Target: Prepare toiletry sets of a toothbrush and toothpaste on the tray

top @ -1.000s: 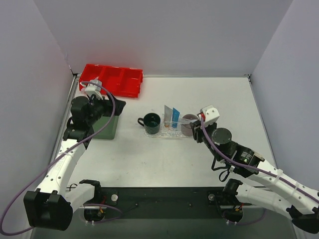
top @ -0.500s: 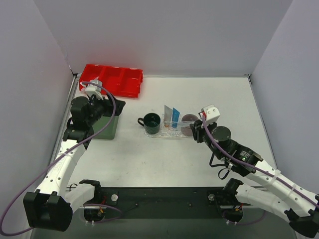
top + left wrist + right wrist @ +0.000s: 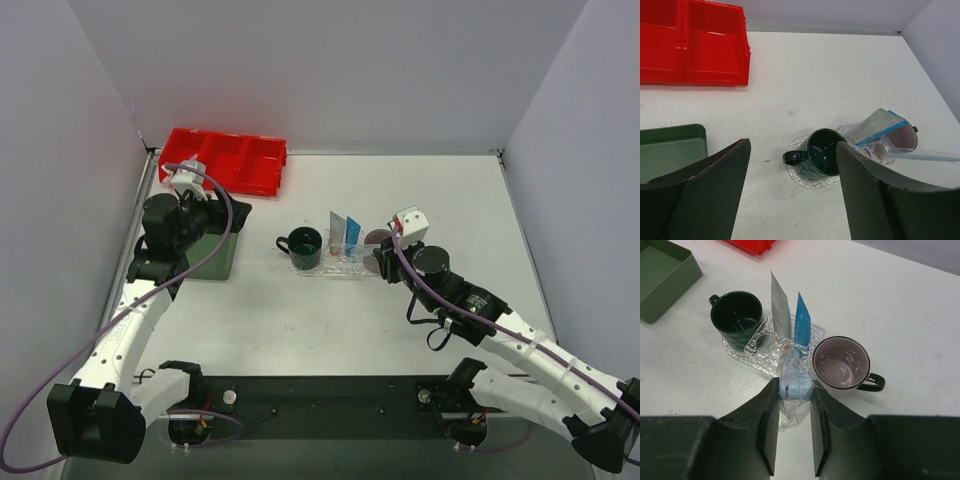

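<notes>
Now, table (image 3: 300,320): the red bin (image 3: 225,160) sits at the far left with the dark green tray (image 3: 212,258) in front of it, both well apart from the work.
Arms: your right arm is much the nearer. The left gripper (image 3: 792,150) hangs over the dark green tray, fingers spread wide and holding nothing.
Tray (image 3: 816,332): clear, mid-table, straight ahead of the right gripper (image 3: 793,390).
Mugs: the green mug (image 3: 736,312) stands on the tray's left end. The pale-lined mug (image 3: 841,362) is at its right end; you cannot tell whether it rests on the tray.
Toothpaste: the white-grey tube (image 3: 780,305) and blue tube (image 3: 802,322) stand side by side on the tray's middle.
Toothbrush (image 3: 930,156): the right fingers are clamped on it, and its long axis points at the tray, towards the two tubes.
Views: the right wrist sees the toothbrush foreshortened. The left wrist shows its length, with the tip near the tray's right end.
</notes>
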### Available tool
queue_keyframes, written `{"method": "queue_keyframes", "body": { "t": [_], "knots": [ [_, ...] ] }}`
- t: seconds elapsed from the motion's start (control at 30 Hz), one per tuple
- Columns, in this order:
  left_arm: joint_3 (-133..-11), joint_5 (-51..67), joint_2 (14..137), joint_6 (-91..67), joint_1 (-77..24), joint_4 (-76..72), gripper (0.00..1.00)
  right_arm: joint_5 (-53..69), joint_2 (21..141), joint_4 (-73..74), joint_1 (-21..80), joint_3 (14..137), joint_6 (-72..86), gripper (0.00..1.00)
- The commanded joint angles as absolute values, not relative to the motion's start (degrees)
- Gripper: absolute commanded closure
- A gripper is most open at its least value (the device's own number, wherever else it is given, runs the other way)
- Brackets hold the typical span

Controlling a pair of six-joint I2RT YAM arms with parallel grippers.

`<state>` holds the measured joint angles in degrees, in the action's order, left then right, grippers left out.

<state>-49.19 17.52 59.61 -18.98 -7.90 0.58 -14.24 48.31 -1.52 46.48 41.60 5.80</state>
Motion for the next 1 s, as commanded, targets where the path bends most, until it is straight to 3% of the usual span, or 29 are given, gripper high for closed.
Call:
{"method": "queue_keyframes", "body": {
  "t": [0.0, 0.97],
  "knots": [
    [-49.39, 17.93, 59.68, -18.37, -8.09, -1.49, 0.21, -13.27, 49.04, -6.59, 45.62, 40.43, 5.63, 1.0],
    [-49.39, 17.05, 60.47, -17.14, -8.09, -1.05, 0.21, -12.83, 58.36, -18.01, 44.91, 36.39, 4.31, 1.0]
  ]
}}
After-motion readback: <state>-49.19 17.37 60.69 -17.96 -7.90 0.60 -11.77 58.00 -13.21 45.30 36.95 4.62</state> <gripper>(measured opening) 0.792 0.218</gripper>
